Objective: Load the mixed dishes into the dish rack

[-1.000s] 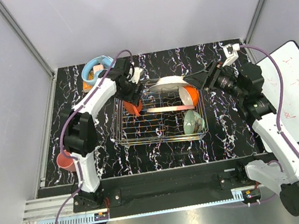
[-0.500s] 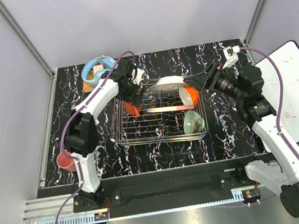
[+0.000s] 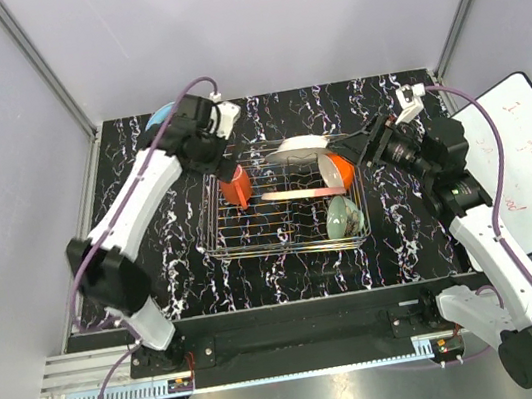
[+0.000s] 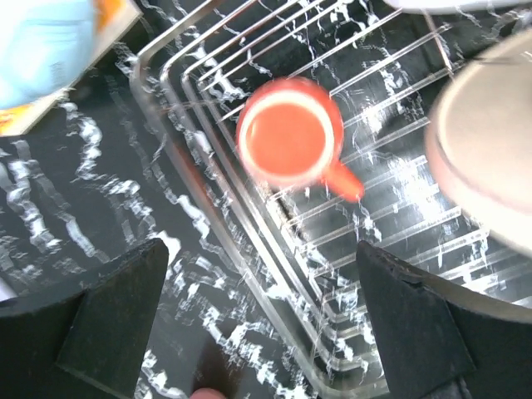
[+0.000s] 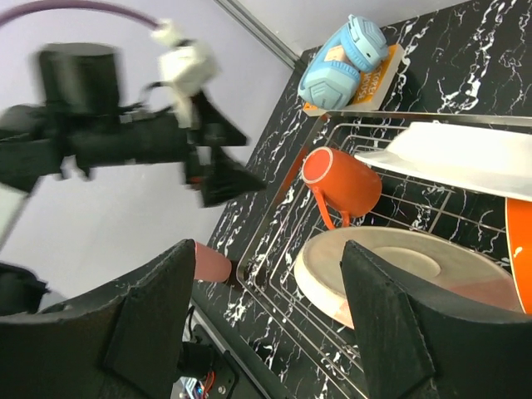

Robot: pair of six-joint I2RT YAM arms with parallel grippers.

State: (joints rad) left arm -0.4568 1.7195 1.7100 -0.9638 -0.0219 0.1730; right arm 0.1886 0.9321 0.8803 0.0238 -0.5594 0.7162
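Hovering over the left end of the wire rack (image 4: 216, 224), the left claw (image 4: 266, 332) is spread wide and empty, with the orange mug (image 4: 288, 141) sitting in the rack right beneath it. The right claw (image 5: 270, 307) is open too, holding nothing, at the rack's right side. The pink plate (image 3: 296, 195), white plate (image 3: 298, 147) and green bowl (image 3: 344, 214) are in the rack, and a pink cup (image 5: 212, 264) stands outside on the tabletop (image 3: 404, 238).

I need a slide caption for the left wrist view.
Open left fingers above the orange-red mug in the dish rack.
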